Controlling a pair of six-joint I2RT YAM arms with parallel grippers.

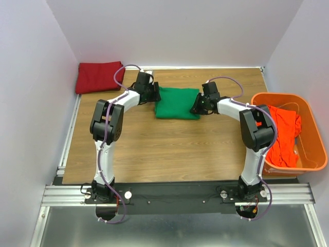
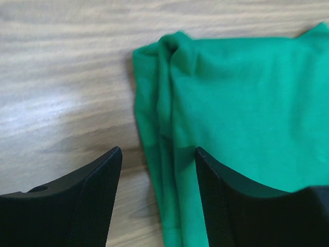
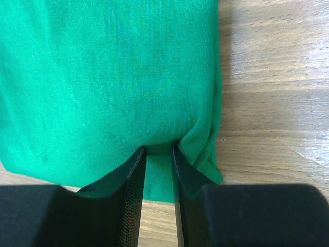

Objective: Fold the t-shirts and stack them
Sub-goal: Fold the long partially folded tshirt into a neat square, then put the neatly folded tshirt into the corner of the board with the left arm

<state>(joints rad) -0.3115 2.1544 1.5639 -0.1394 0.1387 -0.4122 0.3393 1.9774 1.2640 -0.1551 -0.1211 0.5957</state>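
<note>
The bright green t-shirt [image 1: 177, 103] lies folded flat in the middle of the table. My left gripper [image 1: 154, 93] is at its left edge; in the left wrist view [image 2: 158, 152] the jaws are open wide, with the shirt's folded edge [image 2: 164, 154] between them. My right gripper [image 1: 197, 106] is at the shirt's right edge; in the right wrist view [image 3: 158, 149] the jaws are nearly closed, pinching a bunched fold of the green cloth [image 3: 113, 77]. The dark red t-shirt [image 1: 97, 76] lies folded at the far left corner. The orange-red t-shirt [image 1: 281, 135] lies crumpled in the basket.
The rigid orange basket [image 1: 277, 96] stands at the table's right edge, beside the right arm. White walls enclose the table on the left, back and right. A metal rail runs along the near edge at the arm bases.
</note>
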